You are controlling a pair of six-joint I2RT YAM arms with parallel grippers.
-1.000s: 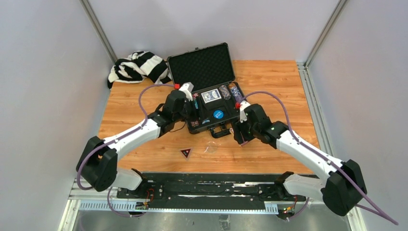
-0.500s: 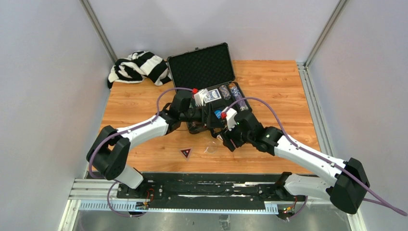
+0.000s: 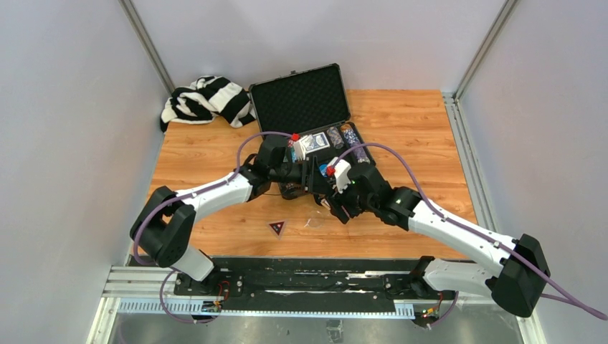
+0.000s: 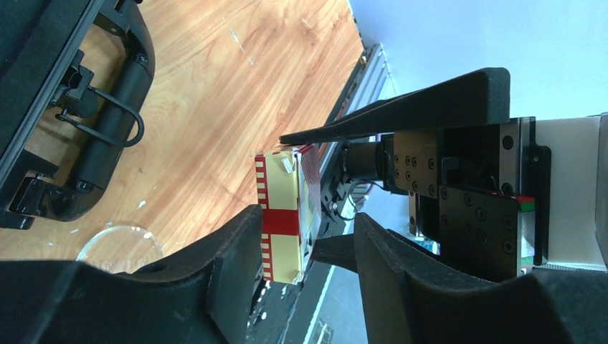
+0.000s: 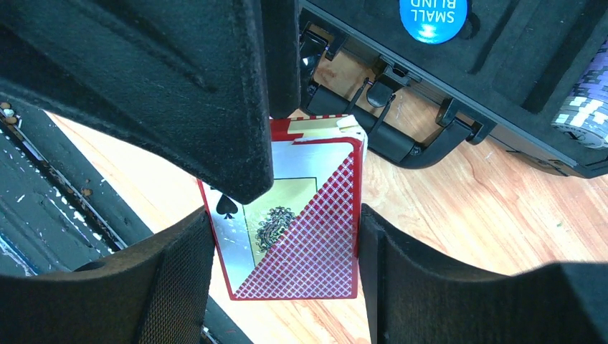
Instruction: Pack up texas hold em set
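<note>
The black hard case (image 3: 301,97) lies open at the back of the table, with a blue-backed deck (image 3: 314,142) and chip stacks (image 3: 351,136) in its foam base. A blue "SMALL BLIND" disc (image 5: 433,14) sits in the foam. My right gripper (image 5: 285,215) is shut on a red-patterned card box (image 5: 315,244) and holds it above the table in front of the case handle (image 5: 401,143). My left gripper (image 4: 307,222) is open and straddles the same box (image 4: 279,215), with one finger against its face. The two grippers meet in the top view (image 3: 319,186).
A striped cloth (image 3: 204,99) lies at the back left. A small red triangle piece (image 3: 277,228) and a clear round disc (image 3: 312,221) lie on the wood in front of the case. The black rail (image 3: 301,276) runs along the near edge.
Over the last second my right arm swung left and my left gripper swung right, so they met in front of the case. Little has moved in the last half second.
</note>
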